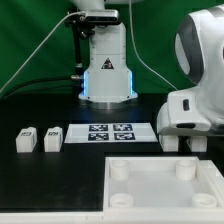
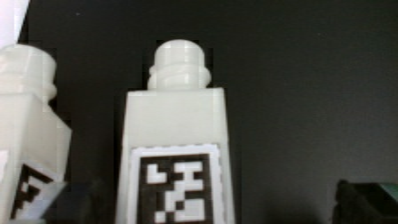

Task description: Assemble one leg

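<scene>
In the wrist view a white leg (image 2: 178, 130) with a black-and-white marker and a rounded threaded knob at its end lies on the black table. It sits between my gripper's (image 2: 205, 208) fingers, which are spread wide and do not touch it. A second leg (image 2: 25, 120) lies beside it. In the exterior view my gripper (image 1: 183, 146) is low over the table at the exterior view's right and partly hides those legs. Two more legs (image 1: 25, 140) (image 1: 52, 138) lie at the exterior view's left.
The marker board (image 1: 108, 133) lies in the middle of the table. A large white square panel (image 1: 150, 200) with round corner sockets fills the front right. The robot base (image 1: 105, 75) stands at the back before a green curtain.
</scene>
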Motion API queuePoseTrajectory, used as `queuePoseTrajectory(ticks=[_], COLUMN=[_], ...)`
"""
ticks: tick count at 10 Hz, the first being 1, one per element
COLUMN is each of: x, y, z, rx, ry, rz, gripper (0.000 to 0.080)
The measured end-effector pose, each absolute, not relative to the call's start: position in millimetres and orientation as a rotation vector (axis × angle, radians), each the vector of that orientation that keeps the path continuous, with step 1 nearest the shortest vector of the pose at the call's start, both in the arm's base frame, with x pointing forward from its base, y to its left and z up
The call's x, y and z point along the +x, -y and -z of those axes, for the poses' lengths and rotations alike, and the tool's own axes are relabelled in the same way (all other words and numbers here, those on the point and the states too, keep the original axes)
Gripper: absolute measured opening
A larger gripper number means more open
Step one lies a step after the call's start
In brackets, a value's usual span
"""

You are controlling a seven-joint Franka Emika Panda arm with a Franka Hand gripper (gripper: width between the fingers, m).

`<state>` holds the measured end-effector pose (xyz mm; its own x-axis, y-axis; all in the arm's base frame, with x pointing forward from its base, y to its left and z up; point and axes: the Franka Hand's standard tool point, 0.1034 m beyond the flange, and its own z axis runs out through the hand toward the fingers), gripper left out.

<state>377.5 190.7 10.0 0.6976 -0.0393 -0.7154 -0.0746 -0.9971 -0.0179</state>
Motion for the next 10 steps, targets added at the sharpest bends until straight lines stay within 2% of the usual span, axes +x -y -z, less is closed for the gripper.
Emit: queuePoseTrajectory(ticks=[2, 3, 4, 10], x=[377.5, 377.5, 377.5, 377.4], y=[-190.7, -190.7, -190.7, -190.7], z=[-9.9, -10.1, -10.0, -10.0], rx=[-2.852, -2.852, -2.852, -2.852], ry=[-0.095, -0.095, -0.095, -0.095], rz=[-1.201, -1.201, -1.201, -1.201], gripper=[0.0391, 0.0391, 0.0289, 0.0289])
